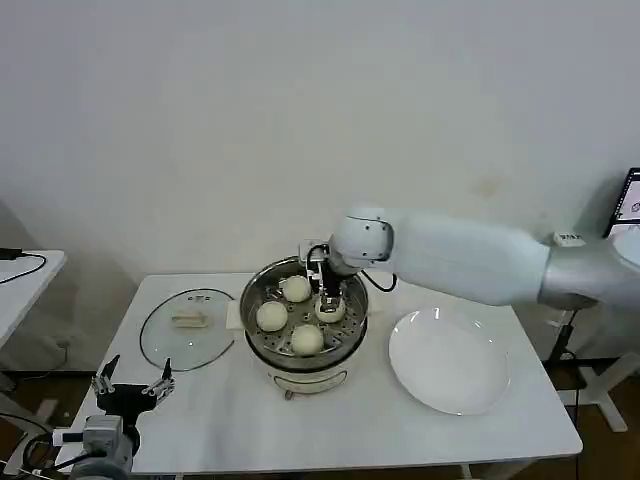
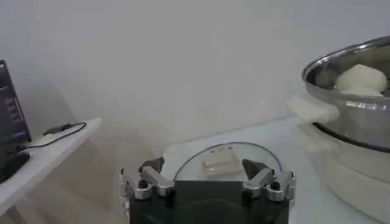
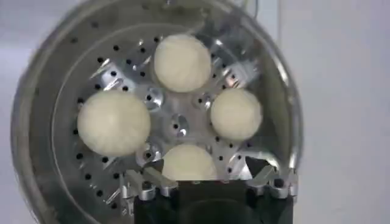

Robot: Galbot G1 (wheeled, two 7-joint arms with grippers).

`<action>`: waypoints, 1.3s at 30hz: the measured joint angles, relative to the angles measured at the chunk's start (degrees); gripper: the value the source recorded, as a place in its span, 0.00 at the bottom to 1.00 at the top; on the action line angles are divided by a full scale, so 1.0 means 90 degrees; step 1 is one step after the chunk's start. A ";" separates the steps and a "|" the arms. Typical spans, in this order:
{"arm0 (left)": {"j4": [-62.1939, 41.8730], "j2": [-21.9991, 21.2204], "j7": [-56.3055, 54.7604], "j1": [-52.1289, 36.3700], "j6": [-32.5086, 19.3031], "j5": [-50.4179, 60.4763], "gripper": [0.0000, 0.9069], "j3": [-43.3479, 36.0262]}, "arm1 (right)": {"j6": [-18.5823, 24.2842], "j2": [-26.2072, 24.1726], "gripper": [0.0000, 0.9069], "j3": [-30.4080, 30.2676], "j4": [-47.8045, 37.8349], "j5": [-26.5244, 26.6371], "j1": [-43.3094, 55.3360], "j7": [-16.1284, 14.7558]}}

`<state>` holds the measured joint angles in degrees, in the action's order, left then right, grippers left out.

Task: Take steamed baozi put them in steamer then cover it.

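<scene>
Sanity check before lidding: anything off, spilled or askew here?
Nothing stands out. Four baozi sit on the steamer tray, the cover lies flat beside it, right tool open above one bun.

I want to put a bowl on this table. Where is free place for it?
Bare tabletop runs along the front edge, before the steamer and the glass cover. The white plate takes the right side. The steamer holds four baozi, with the right gripper above them, so there it is crowded.
</scene>
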<state>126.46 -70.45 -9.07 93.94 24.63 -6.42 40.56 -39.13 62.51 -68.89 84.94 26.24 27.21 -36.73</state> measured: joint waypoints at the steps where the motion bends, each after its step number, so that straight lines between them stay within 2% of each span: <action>1: -0.0003 -0.0001 -0.0001 0.0000 -0.0002 0.0007 1.00 -0.0008 | 0.0032 -0.0113 1.00 0.0098 0.0106 -0.0032 -0.0073 0.0149; 5: -0.0040 -0.0003 -0.0004 0.0005 -0.0022 0.0051 1.00 -0.0029 | 0.0235 -0.0541 1.00 0.0613 0.0504 -0.0198 -0.0487 0.0800; 9: -0.0101 -0.0019 0.0013 0.0011 -0.0084 0.0117 1.00 -0.0029 | 0.0602 -0.0932 1.00 0.1410 0.0882 -0.0508 -0.1233 0.1521; 13: -0.0188 -0.0025 0.0044 0.0006 -0.0204 0.0217 1.00 -0.0063 | 0.1172 -0.1135 1.00 0.2609 0.1205 -0.1006 -0.2430 0.2166; 16: -0.0268 0.0005 0.0032 -0.0024 -0.0289 0.0273 1.00 -0.0094 | 0.1703 -0.1185 1.00 0.3703 0.1345 -0.1463 -0.3493 0.2441; 23: -0.0491 0.0090 0.0013 -0.0117 -0.0513 0.0467 1.00 -0.0191 | 0.2997 -0.0886 1.00 0.6474 0.1685 -0.2353 -0.6142 0.2748; 31: -0.0847 0.0233 0.0006 -0.0261 -0.0930 0.1072 1.00 -0.0297 | 0.4279 0.0078 1.00 0.9404 0.2075 -0.2704 -0.8861 0.2724; 34: -0.1018 0.0316 0.0083 -0.0323 -0.1169 0.1527 1.00 -0.0320 | 0.4561 0.0452 1.00 1.0293 0.2227 -0.2715 -0.9705 0.2722; 39: -0.1385 0.0457 0.0193 -0.0483 -0.1546 0.2608 1.00 -0.0417 | 0.4759 0.0874 1.00 1.1467 0.2494 -0.2645 -1.0913 0.2778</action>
<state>114.00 -66.34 -7.33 89.59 10.71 17.05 36.81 3.70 70.37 34.31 107.38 2.43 -71.01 -11.72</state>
